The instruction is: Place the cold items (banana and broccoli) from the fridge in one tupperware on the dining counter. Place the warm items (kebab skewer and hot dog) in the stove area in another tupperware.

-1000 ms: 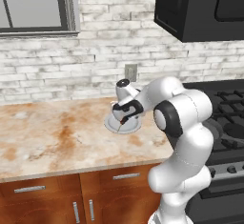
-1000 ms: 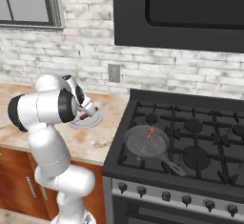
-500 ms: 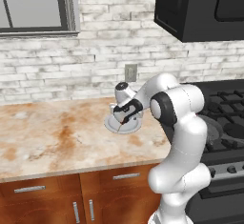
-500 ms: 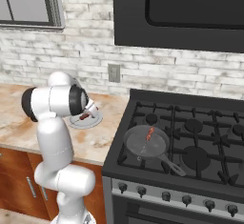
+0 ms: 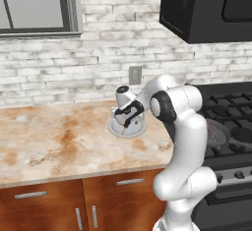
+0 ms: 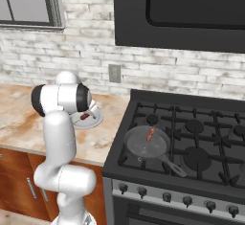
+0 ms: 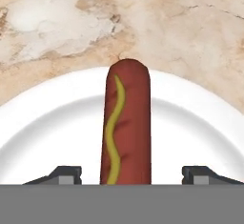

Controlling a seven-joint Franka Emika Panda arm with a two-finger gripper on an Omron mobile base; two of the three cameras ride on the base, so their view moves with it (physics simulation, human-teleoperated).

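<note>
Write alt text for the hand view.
A red-brown hot dog with a wavy mustard line lies on a white plate, between the two dark fingertips with gaps either side. Beige marbled counter lies beyond.

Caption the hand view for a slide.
Gripper straddling a mustard-striped hot dog lying on a round white plate on the marbled counter.

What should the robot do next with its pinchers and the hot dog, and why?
Probably squeeze the gripper shut. The hot dog lies on the plate between the two fingertips, with gaps on both sides, so it is not gripped yet.
</note>
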